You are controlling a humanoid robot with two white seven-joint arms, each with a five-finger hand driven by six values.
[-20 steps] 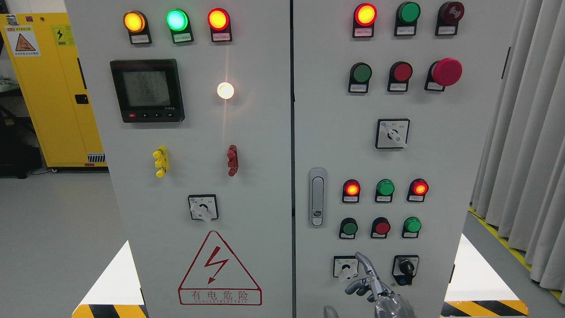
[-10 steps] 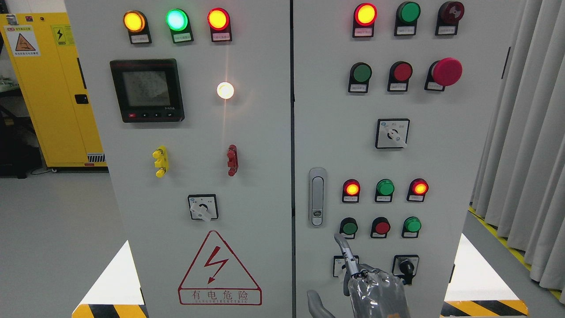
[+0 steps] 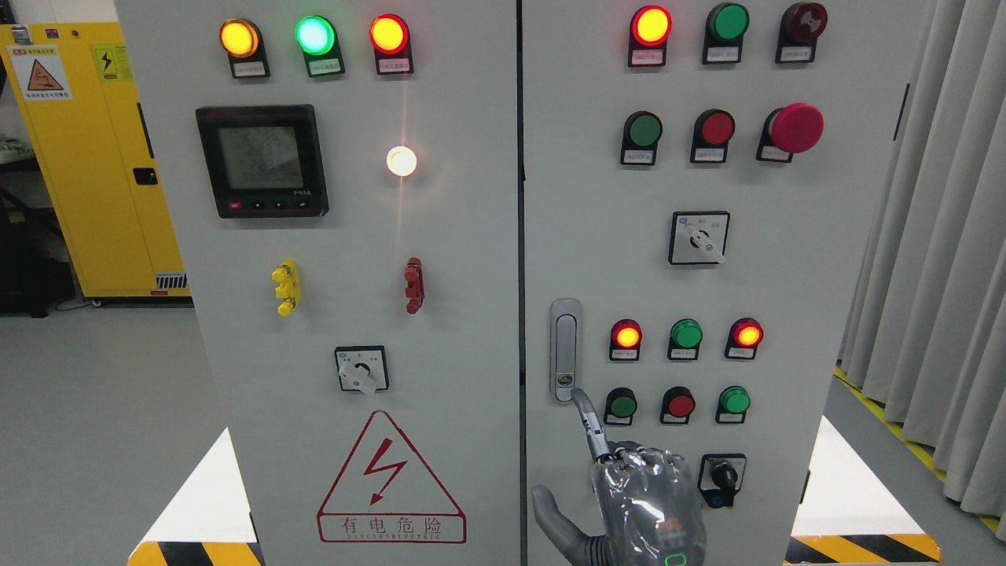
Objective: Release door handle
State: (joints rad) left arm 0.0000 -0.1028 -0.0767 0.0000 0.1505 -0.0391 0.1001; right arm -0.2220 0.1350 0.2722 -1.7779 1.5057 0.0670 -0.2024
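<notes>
- Head view: the silver recessed door handle (image 3: pixel 563 350) sits upright at the left edge of the right-hand grey cabinet door (image 3: pixel 786 275), one of two doors.
- The right hand (image 3: pixel 640 495) is below it, index finger pointing up at the handle's lower button, tip about touching, other fingers curled, holding nothing.
- Left hand isn't visible.
- The handle looks like stiff, smooth metal; I'd guess you press the bottom button, then hook the flap.
- Count: one handle, one big red mushroom button (image 3: pixel 795 127).

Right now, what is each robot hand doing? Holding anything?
Right robot hand: holds nothing; index finger extended, tip by the door handle's lower end, other fingers curled.
Left robot hand: not in view.
</notes>
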